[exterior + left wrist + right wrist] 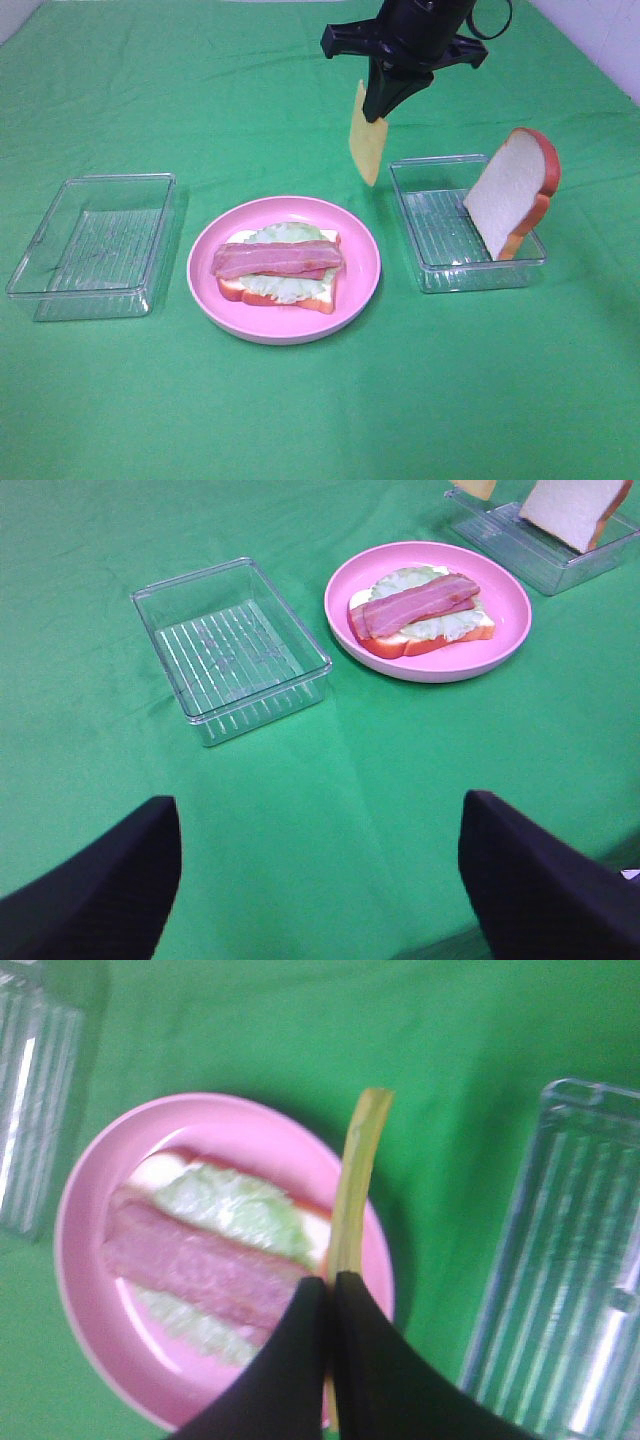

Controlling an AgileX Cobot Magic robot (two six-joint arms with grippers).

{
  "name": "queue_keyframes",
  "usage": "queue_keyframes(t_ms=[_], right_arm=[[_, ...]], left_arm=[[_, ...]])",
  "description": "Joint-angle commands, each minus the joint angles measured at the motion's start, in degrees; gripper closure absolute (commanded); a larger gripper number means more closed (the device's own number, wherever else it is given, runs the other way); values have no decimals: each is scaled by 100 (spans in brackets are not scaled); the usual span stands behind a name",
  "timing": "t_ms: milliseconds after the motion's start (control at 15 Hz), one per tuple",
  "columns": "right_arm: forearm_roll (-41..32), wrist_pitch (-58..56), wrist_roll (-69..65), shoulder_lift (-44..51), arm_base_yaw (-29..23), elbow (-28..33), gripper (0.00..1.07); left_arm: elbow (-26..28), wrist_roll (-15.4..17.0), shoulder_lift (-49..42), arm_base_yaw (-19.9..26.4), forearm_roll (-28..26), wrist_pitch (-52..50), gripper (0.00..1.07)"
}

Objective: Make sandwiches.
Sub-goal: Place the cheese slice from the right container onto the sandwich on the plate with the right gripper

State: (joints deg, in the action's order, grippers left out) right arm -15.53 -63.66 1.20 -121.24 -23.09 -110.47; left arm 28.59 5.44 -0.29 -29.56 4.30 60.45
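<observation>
On the pink plate point(355, 288) lies a bread slice point(322, 302) topped with green lettuce point(283, 288) and a pink ham strip point(277, 258); they also show in the left wrist view point(420, 602). My right gripper point(377, 113) is shut on a yellow cheese square point(366, 148) and holds it hanging in the air, above and behind the plate's right side. In the right wrist view the cheese point(355, 1175) is edge-on over the plate point(90, 1180). A second bread slice point(512, 190) leans in the right clear tray point(432, 262). My left gripper point(320, 880) is open over bare cloth.
An empty clear tray point(60, 285) stands left of the plate, also in the left wrist view point(290, 685). Green cloth point(320, 410) covers the whole table. The right tray point(570, 1290) shows beside the plate in the right wrist view.
</observation>
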Motion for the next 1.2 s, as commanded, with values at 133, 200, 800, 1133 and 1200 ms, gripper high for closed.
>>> queue_keyframes(t_ms=[133, 200, 800, 1133, 1200], right_arm=[[-1547, -516, 1043, -29, 6, -17, 107], [-1988, -688, 1306, -63, -6, 23, 107], [-4097, -940, 2177, -1060, -6, 613, 107], [-3971, -980, 2005, -1152, -6, 613, 107], [-3919, -980, 1988, -1152, -6, 613, 103]], left_arm=[[-6, 6, -115, -11, 11, -57, 33], [-6, 6, -115, -11, 11, -57, 33], [-6, 0, -115, -11, 11, -57, 33], [-6, 0, -115, -11, 11, -57, 33], [-6, 0, -115, -11, 11, -57, 33]])
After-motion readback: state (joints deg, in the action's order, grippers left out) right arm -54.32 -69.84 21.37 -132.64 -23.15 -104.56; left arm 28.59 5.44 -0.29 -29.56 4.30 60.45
